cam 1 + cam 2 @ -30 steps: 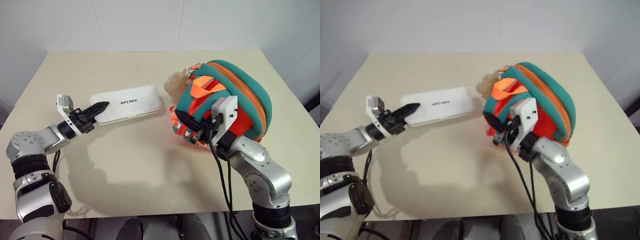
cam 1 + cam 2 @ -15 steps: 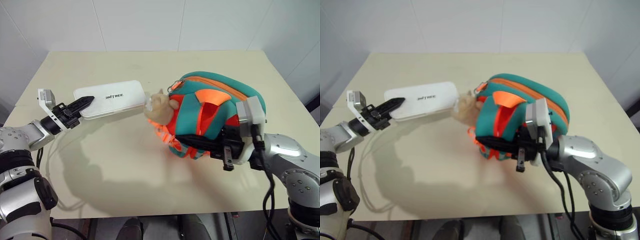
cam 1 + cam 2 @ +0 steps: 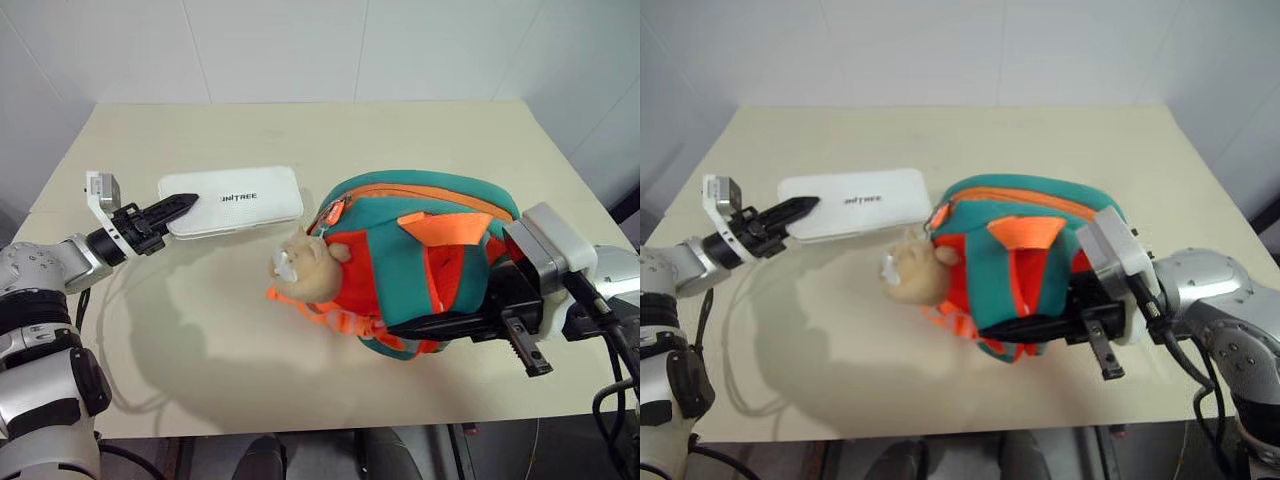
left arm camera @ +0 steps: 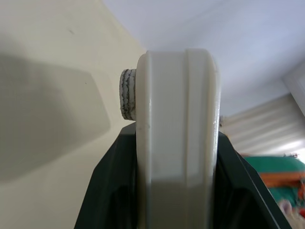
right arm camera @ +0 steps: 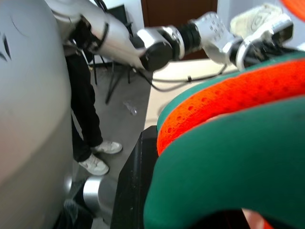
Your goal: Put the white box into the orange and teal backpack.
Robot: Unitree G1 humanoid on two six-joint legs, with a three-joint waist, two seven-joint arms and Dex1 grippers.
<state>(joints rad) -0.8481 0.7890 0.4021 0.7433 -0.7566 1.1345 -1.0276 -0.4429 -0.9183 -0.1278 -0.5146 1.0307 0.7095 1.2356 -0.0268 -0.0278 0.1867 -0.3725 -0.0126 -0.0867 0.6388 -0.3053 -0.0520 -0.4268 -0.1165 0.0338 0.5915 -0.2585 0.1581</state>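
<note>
- The white box [image 3: 232, 200] was a flat, glossy rectangular case with rounded corners and small dark "UNITREE" lettering on its top face.
- It was held out over the left part of the beige table [image 3: 300, 130], its near end pinched between the two black fingers of the left gripper [image 3: 181, 205].
- In the left wrist view the box's end [image 4: 177, 119] stood edge-on between the fingers, with a small round grey foot on one face.
- The orange and teal backpack [image 3: 420, 255] stood upright right of centre, just beside the box but apart from it: teal body, orange zip trim along the top, orange panels and straps.
- A beige plush charm [image 3: 303, 272] hung at the end of the backpack nearest the box.
- The right gripper [image 3: 455, 325] was pressed together on the backpack's shoulder strap, pinching teal and orange fabric.
- In the right wrist view a person's dark trousers and light shoes [image 5: 97, 160] stood on the floor beyond the table.
</note>
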